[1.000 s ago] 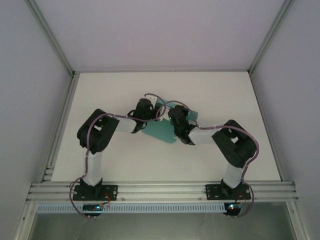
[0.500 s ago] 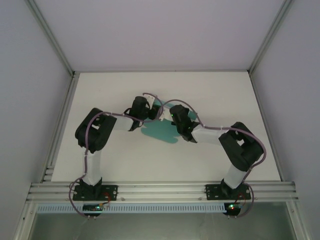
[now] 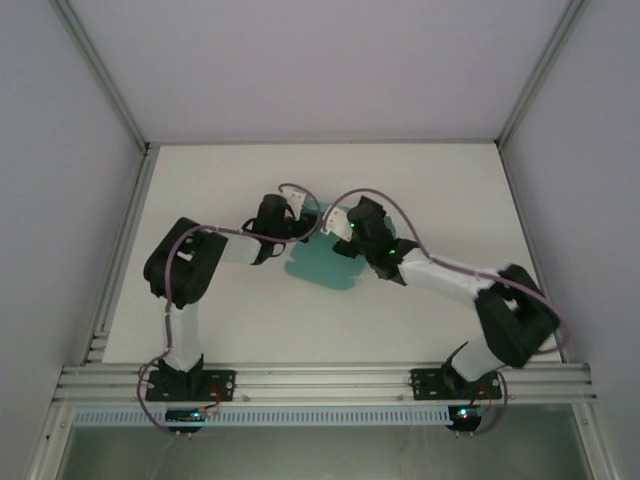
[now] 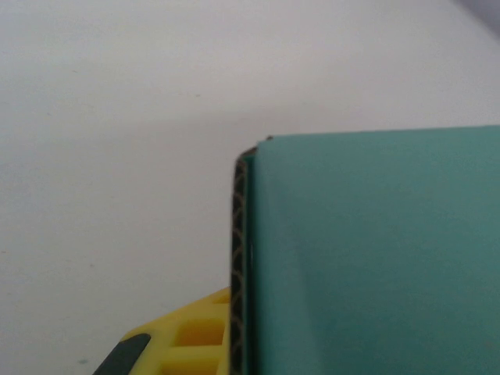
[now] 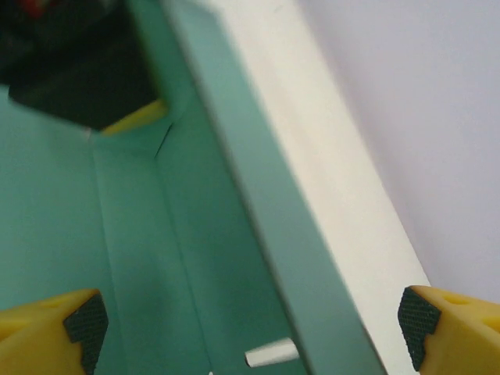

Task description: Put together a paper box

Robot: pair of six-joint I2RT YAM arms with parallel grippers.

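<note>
Paper box (image 3: pixel 322 262), teal, lay on bench (image 3: pixel 430 180); left tool (image 3: pixel 305 222) gripped its edge; right tool (image 5: pixel 250 324) stood wide open astride one wall.

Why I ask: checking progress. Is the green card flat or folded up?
Partly folded: the right wrist view shows a side of the green card rising along a crease, while from above another part lies flat.

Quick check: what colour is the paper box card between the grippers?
Teal-green paper box, plain with no print; the left wrist view shows it best.
</note>
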